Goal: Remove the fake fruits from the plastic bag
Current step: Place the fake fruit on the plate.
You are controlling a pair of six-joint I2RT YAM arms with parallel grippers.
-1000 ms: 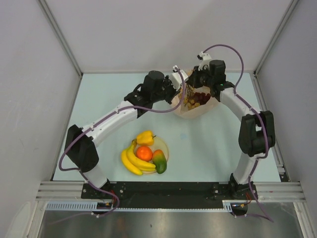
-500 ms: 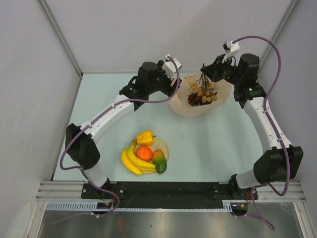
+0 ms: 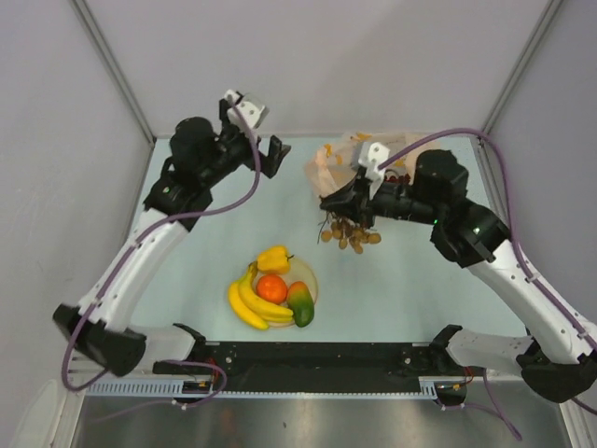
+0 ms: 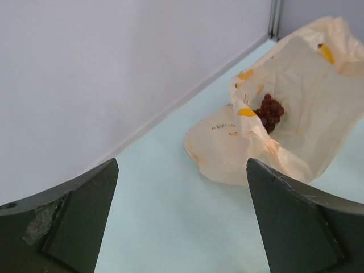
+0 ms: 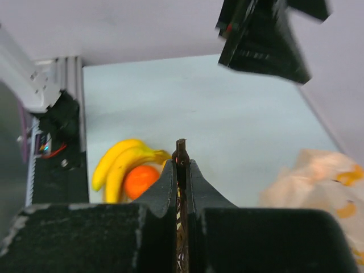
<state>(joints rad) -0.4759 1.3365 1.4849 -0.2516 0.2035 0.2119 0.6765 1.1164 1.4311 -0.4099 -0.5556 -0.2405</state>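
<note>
Between plastic bag [image 3: 331, 159] and plate [image 3: 311, 273], right claw [image 5: 181, 166] tight on grape bunch [image 3: 350, 233]; left claw [image 3: 273, 155] apart near back wall [image 3: 308, 65].

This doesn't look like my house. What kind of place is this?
Probably a robot lab test cell: a left arm and right arm bolted to a black base plate, plain grey walls boxing in a pale table, and plastic fruit on a plate.
</note>
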